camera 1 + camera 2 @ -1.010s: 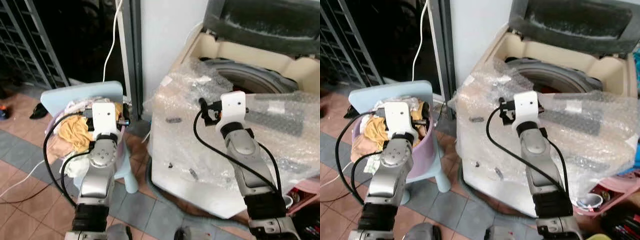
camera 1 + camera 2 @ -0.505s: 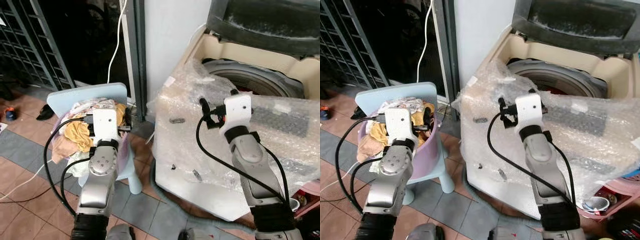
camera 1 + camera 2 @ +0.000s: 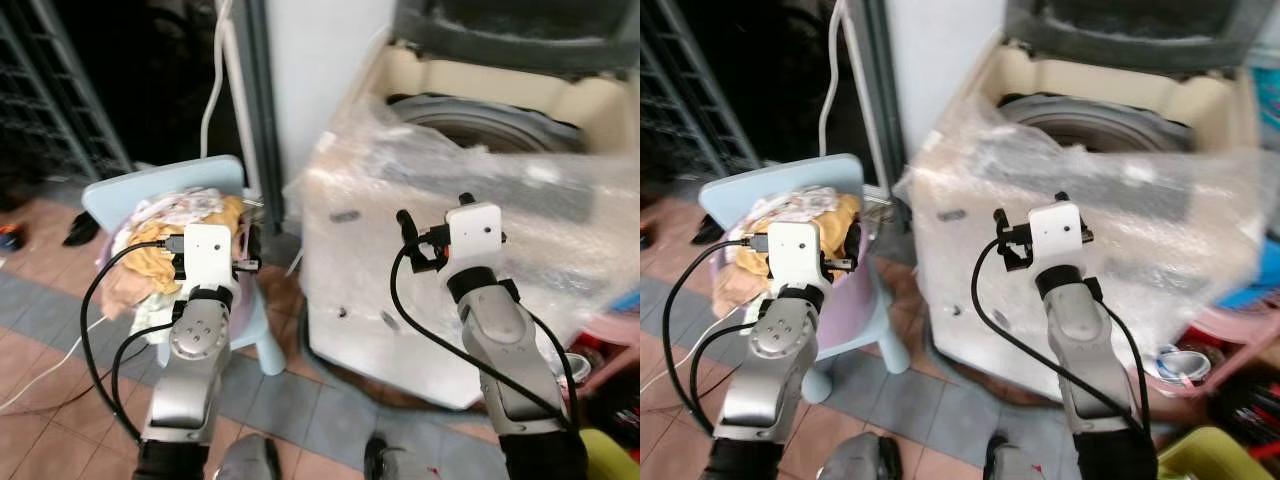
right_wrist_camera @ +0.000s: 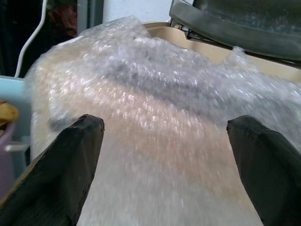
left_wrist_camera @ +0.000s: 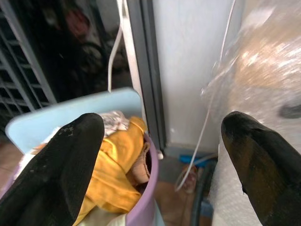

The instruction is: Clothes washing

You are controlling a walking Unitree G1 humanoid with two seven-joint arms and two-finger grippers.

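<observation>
Gaping wide, left gripper (image 5: 160, 160) hovers near clothes (image 5: 115, 165); right gripper (image 4: 164, 165) likewise spread.

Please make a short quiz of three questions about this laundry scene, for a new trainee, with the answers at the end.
1. True or false: the lid of the washing machine is closed.
2. Multiple choice: the purple basket of clothes rests on A) the floor, B) the washing machine, C) a light blue chair.
3. Fill in: the front of the machine is wrapped in ______.

Key
1. False. The lid stands open and the drum shows.
2. C. The left hand is open in front of the basket, holding nothing.
3. Bubble wrap. The right hand is open and faces it.
</observation>
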